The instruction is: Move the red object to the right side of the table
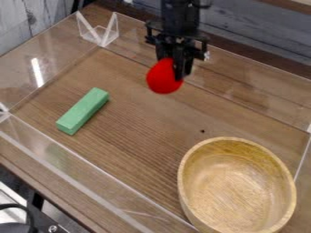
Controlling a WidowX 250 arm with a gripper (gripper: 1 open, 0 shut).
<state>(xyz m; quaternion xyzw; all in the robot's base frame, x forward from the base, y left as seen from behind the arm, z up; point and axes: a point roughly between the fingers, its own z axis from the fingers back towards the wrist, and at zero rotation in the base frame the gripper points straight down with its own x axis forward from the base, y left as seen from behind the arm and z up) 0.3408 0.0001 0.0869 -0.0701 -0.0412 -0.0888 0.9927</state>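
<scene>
The red object (165,79), a small rounded bright red toy, hangs just above the dark wood-grain table (145,127) near its middle, toward the back. My black gripper (179,65) points straight down and is shut on the red object's top, its fingers pinching it from above. The arm rises out of the frame's top edge.
A green rectangular block (83,110) lies on the left part of the table. A round light wooden bowl (237,189) sits at the front right. Low clear acrylic walls (97,29) border the tabletop on all sides.
</scene>
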